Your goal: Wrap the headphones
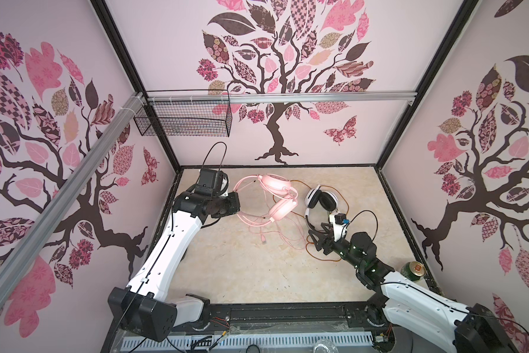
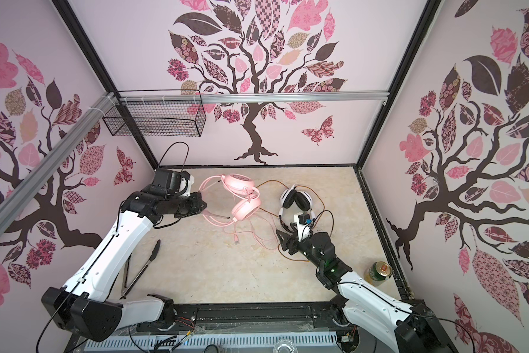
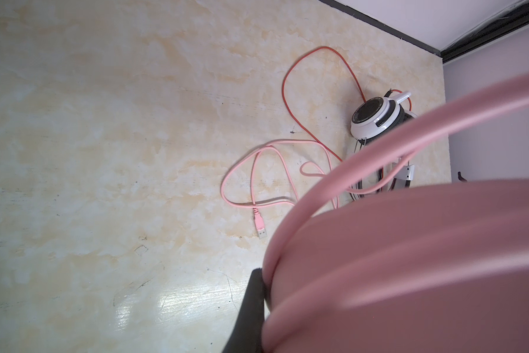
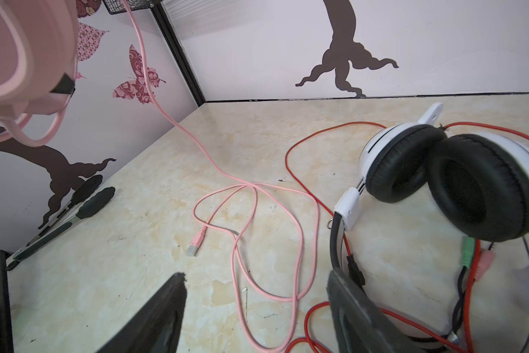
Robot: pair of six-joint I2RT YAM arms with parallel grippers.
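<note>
Left gripper clamped tight; right gripper agape

Grips the all-pink plastic over-ear headset by its headband, upper centre of a top view, apparently raised. Trails its pink cable in loops just below it in frame, long axis running away between the empty, spread right jaws; nearer that arm. Reaches in low from lower right, wrist nearly level.

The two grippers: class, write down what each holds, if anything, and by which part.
The left gripper is shut on the pink headset, gripping its headband. The right gripper is open and holds nothing.
</note>
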